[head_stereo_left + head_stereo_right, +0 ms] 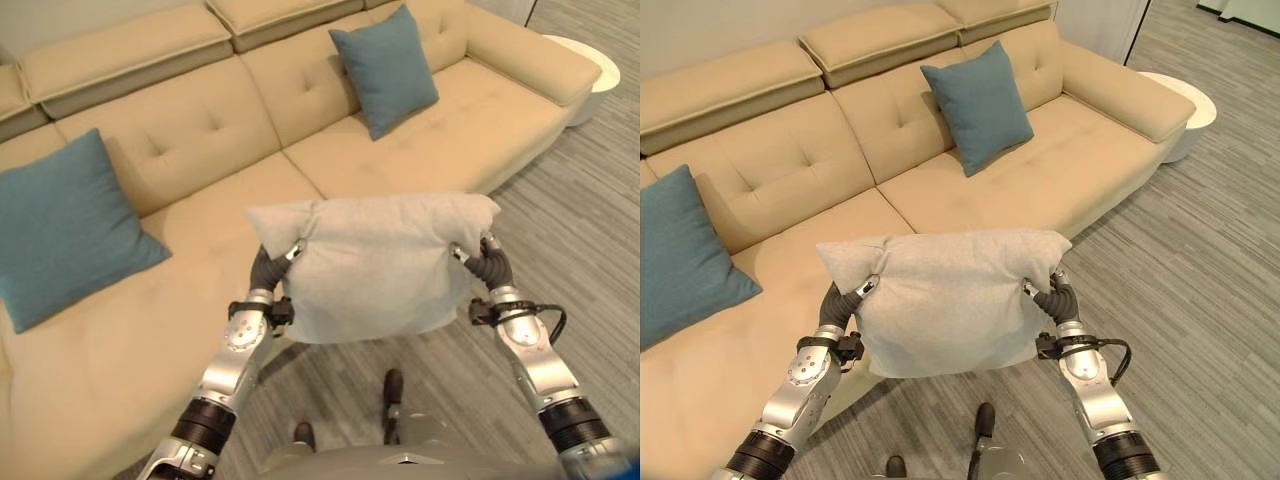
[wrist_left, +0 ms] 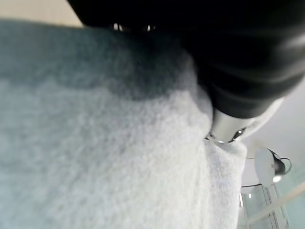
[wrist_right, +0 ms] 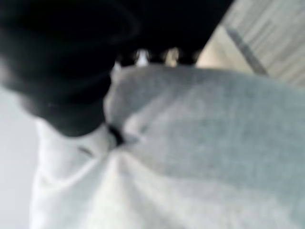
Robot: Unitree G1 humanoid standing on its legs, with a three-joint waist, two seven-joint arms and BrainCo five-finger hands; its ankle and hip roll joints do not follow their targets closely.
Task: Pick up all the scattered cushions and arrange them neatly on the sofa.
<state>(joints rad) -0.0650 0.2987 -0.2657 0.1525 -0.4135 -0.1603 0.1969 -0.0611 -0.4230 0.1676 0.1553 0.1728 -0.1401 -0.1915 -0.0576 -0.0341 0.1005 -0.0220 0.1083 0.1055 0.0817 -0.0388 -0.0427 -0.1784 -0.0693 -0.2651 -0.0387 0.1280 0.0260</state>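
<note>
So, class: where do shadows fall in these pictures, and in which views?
Left eye view: the left teal cushion shades the sofa back beside it; right eye view: likewise; left wrist view: the grey cushion is dimmer near the left hand.

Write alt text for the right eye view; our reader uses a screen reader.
Both hands, left hand and right hand, grip a grey cushion in front of a beige sofa bearing two blue cushions.

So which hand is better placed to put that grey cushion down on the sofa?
Neither alone, I think: the left hand and right hand each grip one side of the grey cushion. The free sofa seat between the two blue cushions lies toward its left, so the left probably leads.
</note>
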